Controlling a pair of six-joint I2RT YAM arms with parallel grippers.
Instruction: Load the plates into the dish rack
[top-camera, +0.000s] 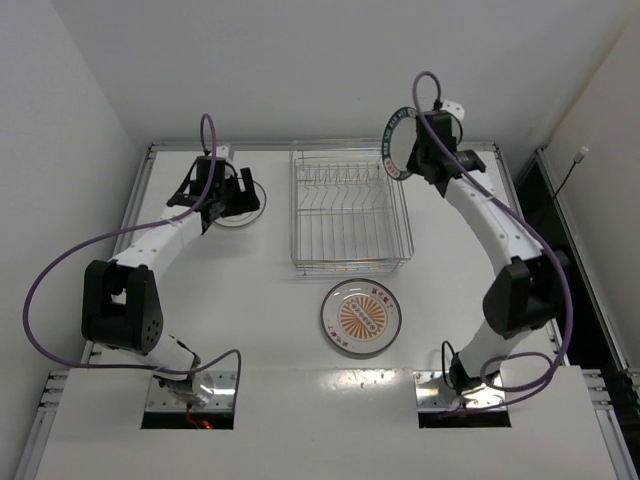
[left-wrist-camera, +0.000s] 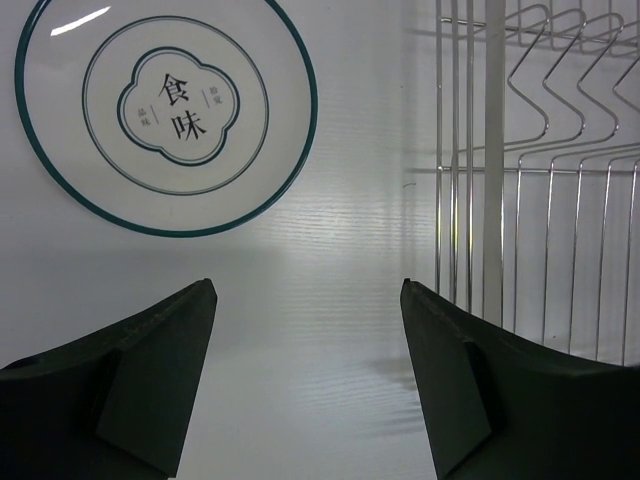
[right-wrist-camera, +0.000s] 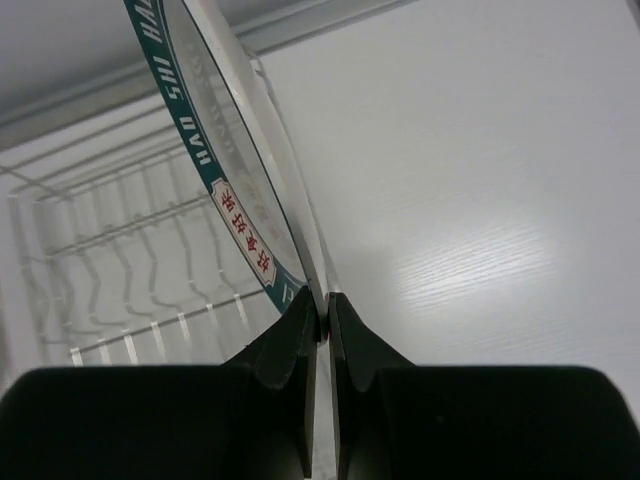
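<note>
Top external view: nothing is racked yet. The patterned plate (top-camera: 386, 150) is pinched by the right gripper (right-wrist-camera: 322, 315) beside the dish rack (top-camera: 350, 265). The ringed plate (left-wrist-camera: 165, 110) and sunburst plate (top-camera: 361, 317) are left lying. The left gripper (left-wrist-camera: 308, 290) is spread wide.

A chrome wire dish rack (top-camera: 350, 266) with a row of upright prongs sits at the far middle of the table. To its left, a white plate (left-wrist-camera: 168, 110) with teal rings and Chinese characters lies flat. Just in front of the rack, a plate with an orange sunburst centre (top-camera: 361, 317) lies flat. A third plate (right-wrist-camera: 225, 190), its rim teal with lettering, is held on edge above the rack's far right corner, pinched at the rim by the right hand (right-wrist-camera: 322, 310).
</note>
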